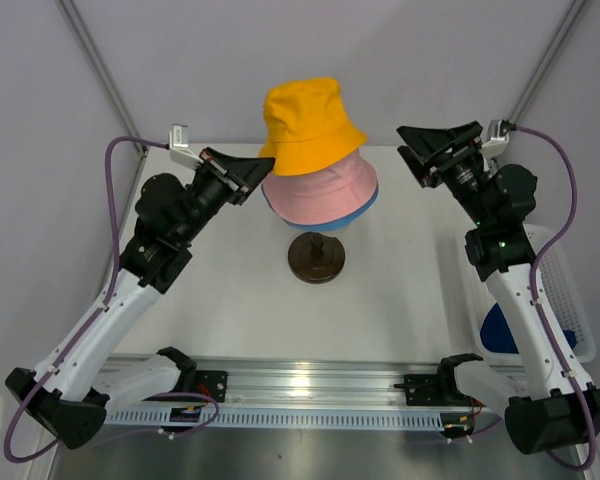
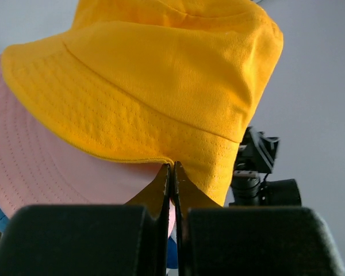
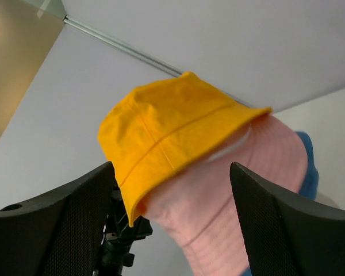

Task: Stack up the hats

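currently, stack on stand: yellow-orange hat (image 1: pixel 310 125) on top, tilted, over pink hat (image 1: pixel 325 195), over light blue hat (image 1: pixel 366 212).

- left gripper (image 2: pixel 172 168): fingers pressed together, tips at the yellow-orange brim hem, apparently pinching it.
- right gripper (image 1: pixel 427 155): fingers spread wide, holding nothing, well apart from the stack.
- fourth item: dark blue shape (image 1: pixel 502 328) in the white basket (image 1: pixel 570 290) at the right table (image 1: pixel 400 290) edge, likely the navy hat.

risks, as judged:
- top hat sits crooked and not seated over the pink crown; a release from here could let it slide off.
- any pull while the hem is pinched could drag the hats sideways or rock the stand on its brown round base (image 1: pixel 316 258).

hidden or unclear:
- head form fully covered; only base and stem show.
- light blue hat shows as a sliver.
- dark blue shape half behind the right arm.
- fabric between the left pads not visible.
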Robot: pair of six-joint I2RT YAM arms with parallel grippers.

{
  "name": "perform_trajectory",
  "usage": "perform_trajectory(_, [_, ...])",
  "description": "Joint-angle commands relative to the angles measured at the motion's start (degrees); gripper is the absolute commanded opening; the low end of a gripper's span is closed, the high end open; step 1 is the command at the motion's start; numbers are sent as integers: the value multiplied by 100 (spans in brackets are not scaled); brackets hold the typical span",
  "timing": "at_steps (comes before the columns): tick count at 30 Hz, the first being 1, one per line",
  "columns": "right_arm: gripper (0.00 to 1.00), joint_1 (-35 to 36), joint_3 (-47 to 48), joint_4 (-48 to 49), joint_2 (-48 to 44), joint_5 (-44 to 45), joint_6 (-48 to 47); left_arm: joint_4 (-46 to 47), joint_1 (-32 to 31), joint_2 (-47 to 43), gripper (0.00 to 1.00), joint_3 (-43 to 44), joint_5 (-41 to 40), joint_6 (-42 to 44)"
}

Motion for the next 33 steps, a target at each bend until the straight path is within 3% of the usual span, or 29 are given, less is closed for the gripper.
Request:
perform_trajectory(1, [83,330,-417,364,-523,516,848,504,-199,-343,1,-128,-204,247])
perform_trajectory(6, [83,638,-181,178,-525,289,786,557,-401,-545,1,-357,-380,344])
perform_trajectory(21, [70,1403,276,196,407,306,496,495,-718,-572,1,-524,-486,792])
perform_trajectory(24, [61,1439,285,336,565,279,514,434,-823,-519,1,-489,-512,1011])
perform_trajectory(29, [22,1465,320,346,610,437,199,153,-902,-510,1,-462,-599,1372])
perform_trajectory(31, [5,1465,487,-128,557,543,-256,-101,-920,-632,1,-506,-872,1539])
perform_trajectory(33, [0,1465,531,-470,496,727,-531,-198,-929,-747,1,-682,-1056,1618])
